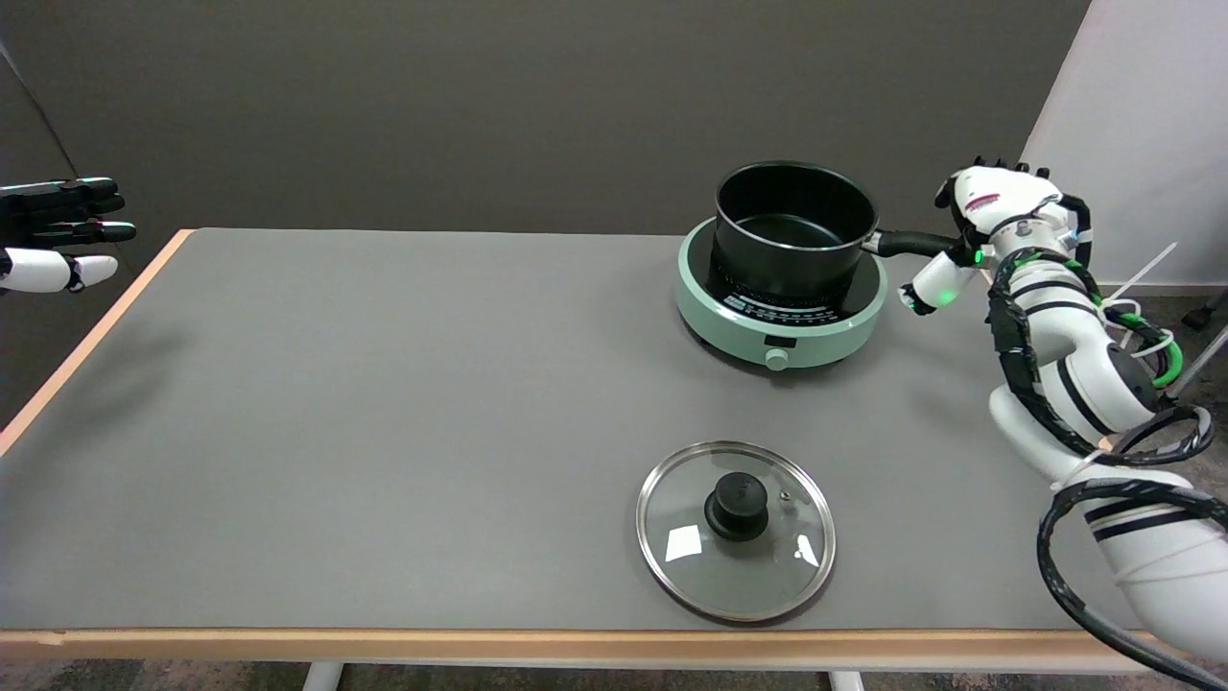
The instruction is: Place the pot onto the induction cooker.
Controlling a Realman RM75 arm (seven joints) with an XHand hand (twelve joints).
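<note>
The black pot [794, 230] stands upright on the mint-green induction cooker [779, 293] at the table's far right. Its black handle [911, 243] sticks out to the right over the cooker's rim. My right hand [988, 219] is at the handle's outer tip with its fingers lifted and spread, thumb hanging below the handle. It grips nothing; I cannot tell whether the palm still touches the handle's end.
A glass lid [736, 530] with a black knob lies flat near the table's front edge, ahead of the cooker. The idle left hand [58, 235] hangs in the air at the upper left. The table's right edge runs under my right arm.
</note>
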